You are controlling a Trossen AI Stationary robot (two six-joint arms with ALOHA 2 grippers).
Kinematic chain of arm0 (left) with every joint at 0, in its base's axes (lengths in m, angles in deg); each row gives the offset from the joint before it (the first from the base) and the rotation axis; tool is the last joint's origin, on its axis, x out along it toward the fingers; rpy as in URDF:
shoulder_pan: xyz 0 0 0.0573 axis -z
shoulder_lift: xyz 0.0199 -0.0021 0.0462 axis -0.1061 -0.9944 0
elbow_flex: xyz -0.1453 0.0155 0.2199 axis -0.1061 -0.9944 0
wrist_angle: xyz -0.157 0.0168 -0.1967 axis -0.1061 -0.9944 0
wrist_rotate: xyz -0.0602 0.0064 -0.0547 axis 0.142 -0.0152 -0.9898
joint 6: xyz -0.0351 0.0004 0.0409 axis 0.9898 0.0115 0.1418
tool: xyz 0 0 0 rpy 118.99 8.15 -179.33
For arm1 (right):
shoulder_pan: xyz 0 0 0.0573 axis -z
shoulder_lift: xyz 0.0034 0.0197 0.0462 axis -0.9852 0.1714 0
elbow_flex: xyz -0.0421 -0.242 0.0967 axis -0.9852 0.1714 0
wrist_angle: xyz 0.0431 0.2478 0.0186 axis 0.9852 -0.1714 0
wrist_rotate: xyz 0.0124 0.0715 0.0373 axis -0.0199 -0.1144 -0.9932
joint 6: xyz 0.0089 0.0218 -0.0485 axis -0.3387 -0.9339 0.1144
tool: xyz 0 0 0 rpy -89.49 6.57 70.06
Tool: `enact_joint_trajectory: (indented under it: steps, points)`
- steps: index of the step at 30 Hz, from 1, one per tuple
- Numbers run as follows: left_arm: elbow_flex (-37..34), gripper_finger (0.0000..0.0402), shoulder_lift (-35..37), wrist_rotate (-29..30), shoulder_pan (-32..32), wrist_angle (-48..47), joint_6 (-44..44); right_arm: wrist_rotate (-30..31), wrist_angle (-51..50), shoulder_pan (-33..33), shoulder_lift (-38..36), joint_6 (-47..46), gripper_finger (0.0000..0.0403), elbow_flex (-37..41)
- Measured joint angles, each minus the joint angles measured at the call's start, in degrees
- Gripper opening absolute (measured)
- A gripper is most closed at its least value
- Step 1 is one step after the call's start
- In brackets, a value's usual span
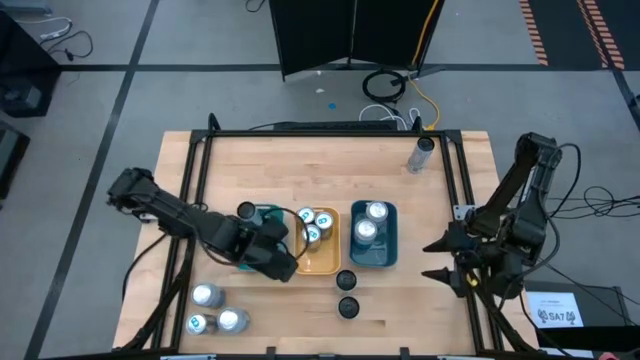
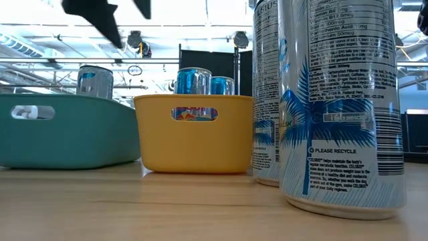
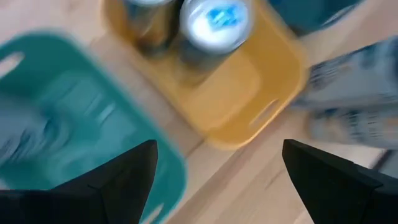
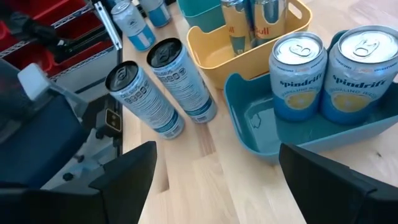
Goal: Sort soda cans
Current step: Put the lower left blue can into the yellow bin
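Yellow tray's cans (image 3: 214, 22) beyond left gripper (image 3: 217, 180)

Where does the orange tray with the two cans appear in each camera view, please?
High view: orange tray, centre, between the teal and blue trays.
Low view, centre-left, beside the teal tray.
Left wrist view, upper middle.
Right wrist view, top centre, behind the blue tray.
Shared landmark: its handle slot.

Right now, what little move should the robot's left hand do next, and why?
Probably swing toward the silver-topped cans standing loose on the table at the front left. The left gripper hangs open and empty over the teal tray and orange tray, which already hold cans, as does the blue tray. The right gripper waits, open.
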Motion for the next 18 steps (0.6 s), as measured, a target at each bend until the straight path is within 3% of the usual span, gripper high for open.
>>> enact_joint_trajectory:
  steps: [3, 10, 18]
  points:
    - [2.8, 0.0354, -1.6, -1.7, 1.4, -6.9, 5.6, 0.0, -0.4, -0.8, -0.2, 0.9, 0.0332, 0.0]
    - [3.6, 0.0354, 0.0, -2.8, 9.1, -12.9, 20.2, 0.0, -0.4, -3.0, -0.1, 0.7, 0.0332, 0.0]
    - [3.6, 0.0354, 3.3, 0.2, 20.7, -18.6, 42.9, 0.1, -0.4, -3.9, -0.1, 0.5, 0.0332, 0.0]
